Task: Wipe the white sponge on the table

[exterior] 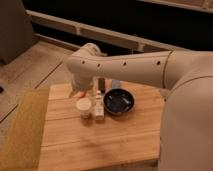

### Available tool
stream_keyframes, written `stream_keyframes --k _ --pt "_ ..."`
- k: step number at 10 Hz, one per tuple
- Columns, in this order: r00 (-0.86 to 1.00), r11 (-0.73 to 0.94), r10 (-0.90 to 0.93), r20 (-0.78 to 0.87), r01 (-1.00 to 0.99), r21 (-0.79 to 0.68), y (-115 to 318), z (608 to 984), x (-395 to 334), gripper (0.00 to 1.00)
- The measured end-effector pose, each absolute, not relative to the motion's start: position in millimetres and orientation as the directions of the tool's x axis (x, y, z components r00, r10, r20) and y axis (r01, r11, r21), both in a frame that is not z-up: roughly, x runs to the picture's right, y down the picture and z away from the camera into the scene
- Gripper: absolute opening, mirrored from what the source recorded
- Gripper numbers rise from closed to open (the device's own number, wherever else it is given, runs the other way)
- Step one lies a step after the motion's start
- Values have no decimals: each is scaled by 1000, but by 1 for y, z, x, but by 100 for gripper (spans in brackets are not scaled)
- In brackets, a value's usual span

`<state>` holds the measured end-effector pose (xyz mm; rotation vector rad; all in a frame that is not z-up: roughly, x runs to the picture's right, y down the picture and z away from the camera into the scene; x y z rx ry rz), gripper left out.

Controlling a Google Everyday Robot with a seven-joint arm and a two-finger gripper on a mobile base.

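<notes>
At the far half of the table, the gripper is being held low under the bent wrist, above and behind the white cup. Its fingers are being held spread wide, and nothing is being gripped between them, as far as can be made out. The white sponge is being seen near the far edge, just behind the bowl and beside the dark block. It is not being touched by the gripper. The olive mat is being noted along the table's left side, well apart from all this.

Progress, as judged: the working part of the task is being counted as not yet begun. No grasp is being made on the sponge, and no wiping stroke is being made across the boards. Left to do: the gripper is to be brought round to the bowl's far side. The sponge is then to be taken hold of, pressed to the wood and drawn across it. Bowl and cup are being marked as close obstacles on that approach.
</notes>
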<state>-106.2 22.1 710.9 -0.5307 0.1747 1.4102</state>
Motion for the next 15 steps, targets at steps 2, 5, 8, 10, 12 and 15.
stream_keyframes --k 2,5,8,10,12,15 --pt "176 103 893 -414 -976 -194 24 716 -81 65" --pt "164 141 884 -437 -986 -85 32 724 -53 65" --pt "156 132 887 -435 -988 -85 30 725 -53 65" --pt "104 82 916 -387 -994 -72 6 729 -48 65" --pt "113 90 938 -329 -992 -84 -10 732 -50 65" --pt "73 56 943 -324 -997 -61 -13 759 -11 65"
